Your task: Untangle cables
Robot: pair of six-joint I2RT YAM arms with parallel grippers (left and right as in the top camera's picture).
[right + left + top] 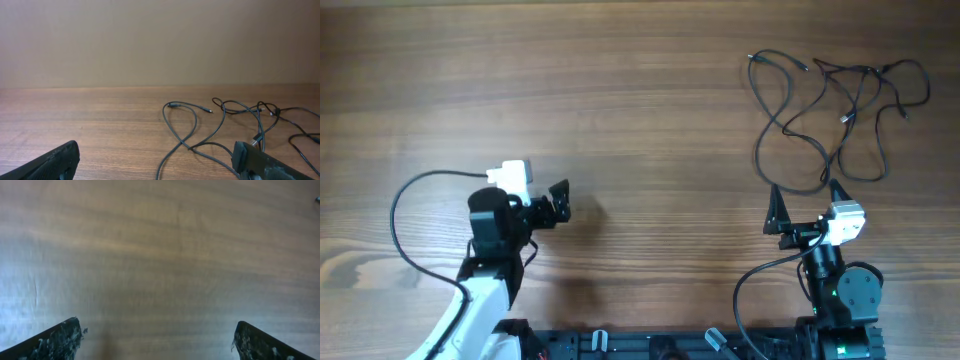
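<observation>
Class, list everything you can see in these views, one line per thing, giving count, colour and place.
brown wooden table: one, brown, under everything
thin black flexible cables: a few, exact count unclear, black, tangled in loose loops at the table's far right
left gripper: one, black, open, over bare wood on the left
right gripper: one, black, open, at the near edge of the cables

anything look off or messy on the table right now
Only the cables: thin black cords sprawled in overlapping, crossing loops at the far right of the table, just ahead of the right claw. They look tangled, not laid out. Nothing seems spilled or broken.
</observation>
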